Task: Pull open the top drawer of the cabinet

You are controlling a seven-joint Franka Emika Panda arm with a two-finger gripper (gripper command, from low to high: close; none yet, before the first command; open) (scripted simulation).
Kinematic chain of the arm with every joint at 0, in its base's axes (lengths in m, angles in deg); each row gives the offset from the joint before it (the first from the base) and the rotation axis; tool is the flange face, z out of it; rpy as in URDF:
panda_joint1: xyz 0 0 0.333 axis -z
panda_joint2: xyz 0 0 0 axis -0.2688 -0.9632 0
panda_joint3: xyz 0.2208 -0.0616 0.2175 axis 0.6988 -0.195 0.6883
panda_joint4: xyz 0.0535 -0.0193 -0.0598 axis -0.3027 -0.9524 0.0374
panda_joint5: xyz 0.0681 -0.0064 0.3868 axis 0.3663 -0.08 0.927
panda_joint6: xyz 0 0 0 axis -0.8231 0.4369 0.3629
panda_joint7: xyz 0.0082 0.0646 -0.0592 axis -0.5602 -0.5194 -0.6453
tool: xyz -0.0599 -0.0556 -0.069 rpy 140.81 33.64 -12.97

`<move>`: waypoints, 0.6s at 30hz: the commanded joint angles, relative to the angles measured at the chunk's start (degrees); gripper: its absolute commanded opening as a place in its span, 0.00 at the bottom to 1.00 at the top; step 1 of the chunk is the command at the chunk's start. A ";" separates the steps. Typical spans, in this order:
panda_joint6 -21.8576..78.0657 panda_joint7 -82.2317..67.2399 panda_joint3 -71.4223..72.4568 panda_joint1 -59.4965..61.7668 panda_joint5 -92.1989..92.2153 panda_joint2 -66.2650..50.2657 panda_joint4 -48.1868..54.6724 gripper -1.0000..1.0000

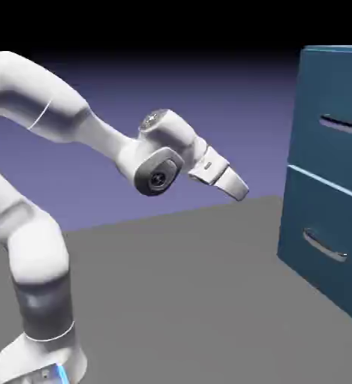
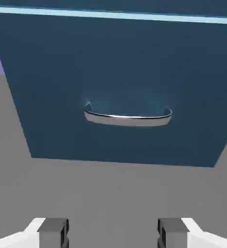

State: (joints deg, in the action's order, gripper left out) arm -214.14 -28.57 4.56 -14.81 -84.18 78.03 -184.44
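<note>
While the hand [image 1: 239, 187] hangs well short of the cabinet [image 1: 325, 195], I see its fingers [image 2: 52, 232] apart, empty; the top drawer [image 1: 336, 112] sits shut, far right.

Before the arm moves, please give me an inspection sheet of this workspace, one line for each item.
Surface: grey table, bare where visible.
Job's things: teal-blue cabinet at the exterior view's right; top drawer looks shut, its silver handle untouched. The hand view faces the lower drawer and its handle.
Clutter: nothing seen.
Grippers: gripper open, empty, apart from the cabinet.
Cables: nothing seen.
Surroundings: plain blue-violet backdrop.
</note>
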 commanded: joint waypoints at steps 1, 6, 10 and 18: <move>0.20 0.71 1.33 1.22 -2.50 -0.95 0.92 0.50; 1.19 4.26 7.96 7.31 -14.95 -5.67 5.50 0.50; 1.98 7.10 13.26 12.19 -24.92 -9.45 9.16 0.50; 3.56 12.79 23.87 21.94 -44.86 -17.01 16.48 0.50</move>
State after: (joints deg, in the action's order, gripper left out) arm -210.58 -15.79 28.43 7.13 -129.04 61.02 -167.96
